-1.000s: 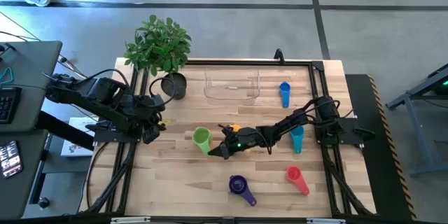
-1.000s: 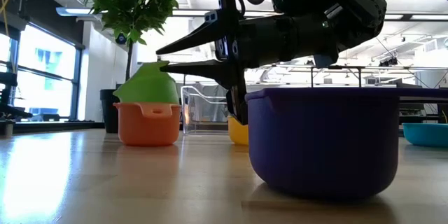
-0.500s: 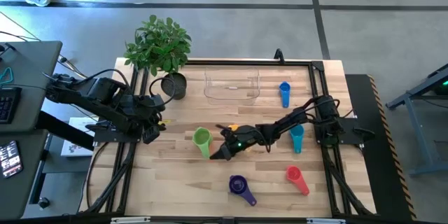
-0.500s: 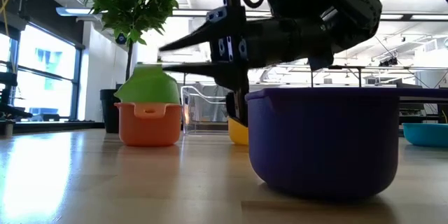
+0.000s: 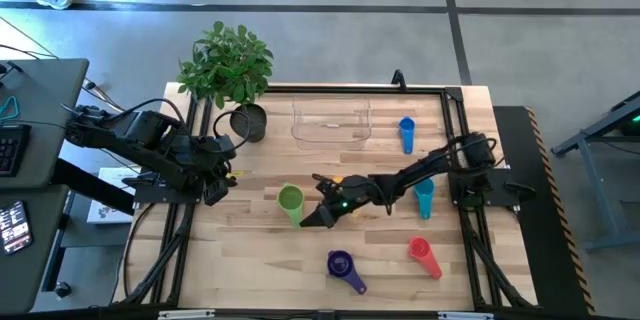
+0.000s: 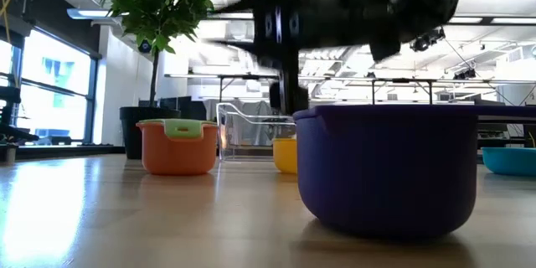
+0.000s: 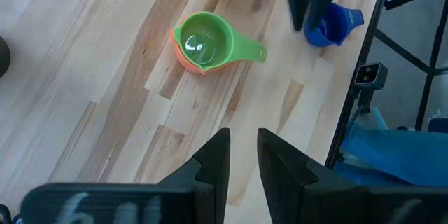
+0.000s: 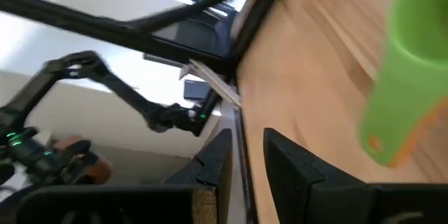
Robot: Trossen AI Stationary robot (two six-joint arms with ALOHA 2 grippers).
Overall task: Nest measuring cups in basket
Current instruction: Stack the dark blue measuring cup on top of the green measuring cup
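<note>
The green cup [image 5: 290,198] sits nested, level, inside the orange cup [image 6: 177,152] at mid-table; its handle [image 7: 252,50] sticks out over the orange rim. My right gripper [image 5: 304,223] hovers open just near-right of that pair, raised above it [image 6: 216,23], with nothing between its fingers. The yellow cup [image 5: 336,182] stands beside the right arm. The purple cup [image 5: 340,263] lies toward the near edge. The clear basket [image 5: 331,125] stands at the far middle. My left gripper [image 7: 243,150] waits open at the table's left edge.
Teal cup [image 5: 424,198], red cup [image 5: 422,252] and blue cup [image 5: 406,132] lie on the right half. A dark plant pot [image 5: 248,120] with a leafy plant stands far left, beside the basket. Bare wood stretches along the near-left part of the table.
The green cup, first tilted on the orange cup's rim, has settled level down into it. My right gripper has risen away from the pair and tipped closer to level.
</note>
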